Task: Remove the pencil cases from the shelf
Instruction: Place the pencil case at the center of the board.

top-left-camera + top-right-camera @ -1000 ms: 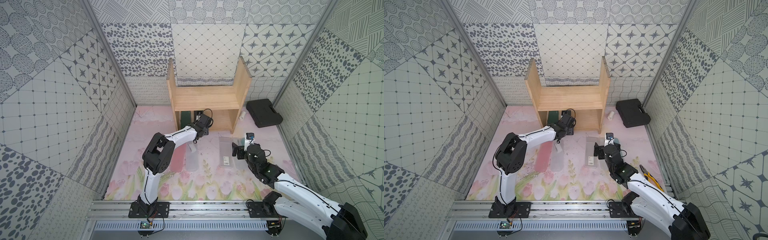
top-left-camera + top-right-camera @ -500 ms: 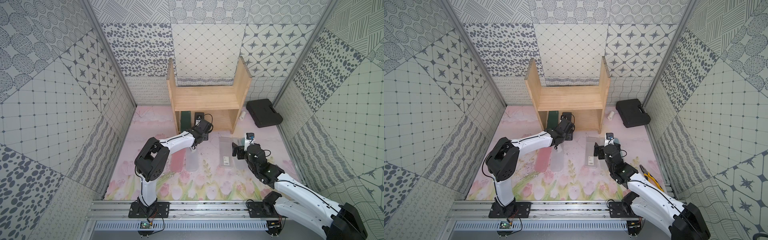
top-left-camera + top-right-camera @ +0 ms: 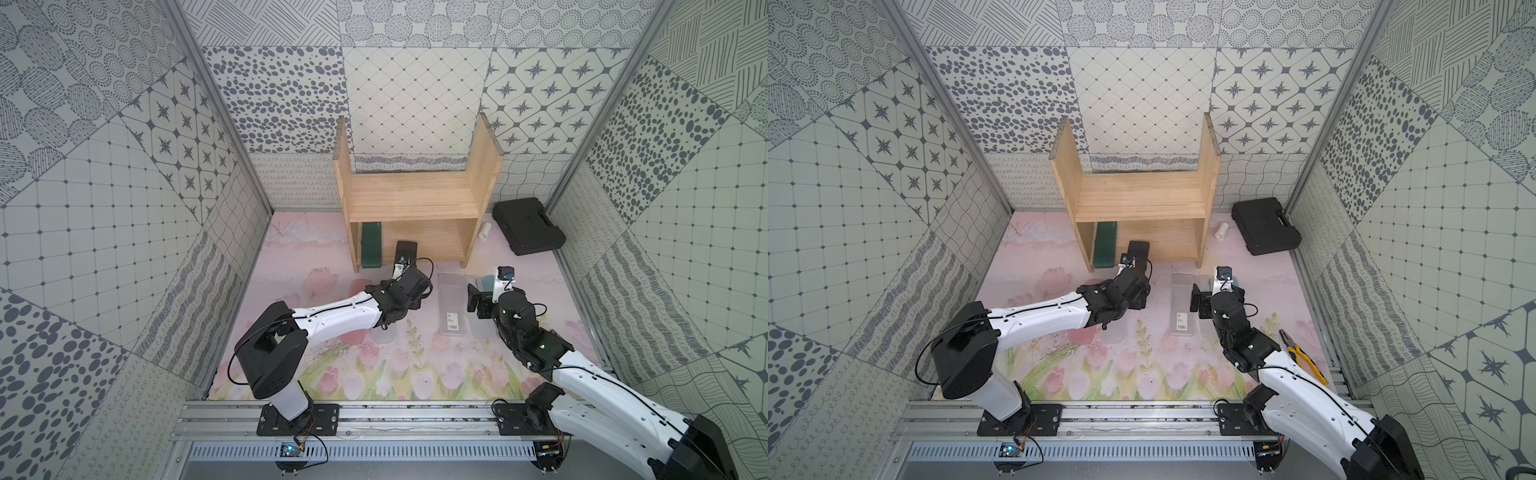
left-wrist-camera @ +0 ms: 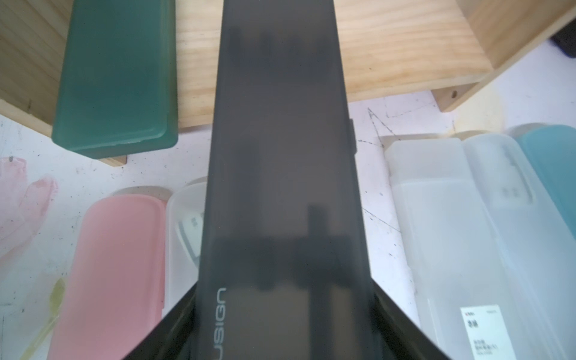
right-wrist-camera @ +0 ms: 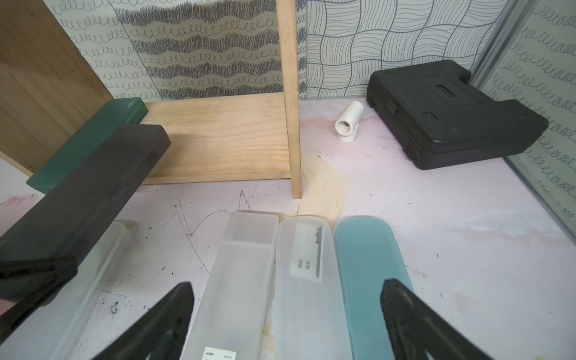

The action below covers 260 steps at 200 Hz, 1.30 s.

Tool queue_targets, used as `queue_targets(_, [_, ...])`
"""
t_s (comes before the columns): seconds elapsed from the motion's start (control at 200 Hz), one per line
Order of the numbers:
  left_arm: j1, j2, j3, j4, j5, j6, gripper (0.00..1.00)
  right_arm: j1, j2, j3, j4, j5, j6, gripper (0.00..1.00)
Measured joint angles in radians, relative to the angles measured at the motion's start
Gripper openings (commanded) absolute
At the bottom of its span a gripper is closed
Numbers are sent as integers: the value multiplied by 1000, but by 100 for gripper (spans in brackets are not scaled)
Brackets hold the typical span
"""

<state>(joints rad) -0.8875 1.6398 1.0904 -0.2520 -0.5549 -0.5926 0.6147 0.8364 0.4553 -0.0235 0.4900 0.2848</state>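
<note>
The left arm [image 3: 332,319] and the right arm [image 3: 606,384] are built alike, with smooth white shells between chunky black joint housings. Each rises from a black square base plate [image 3: 327,419] bolted onto the silver ribbed rail [image 3: 407,415]. A thin black cable [image 3: 229,369] loops free just above the rail and runs along the left arm's shell, which is dotted with small dark screw holes. At its end farthest from the rail, the right arm carries a white-mounted camera [image 3: 505,273] with a blue face. The right gripper [image 5: 286,283] has two matte black fingers [image 5: 162,321] tapering to blunt points.
</note>
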Motion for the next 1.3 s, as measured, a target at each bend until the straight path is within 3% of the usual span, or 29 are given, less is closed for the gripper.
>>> queue_targets(0.235, [-153,-50,-71,-29,-81,-96,68,0,-19,-7,0,16,3,98])
queue_targets(0.49, [-276,-6,-98,-48,-172,-218,68,-1,-38,-14,-4,22,15,98])
queue_targets(1.301, [-316,293,18,6,-198,-377,68,-4,-204,-50,-50,200,50,98])
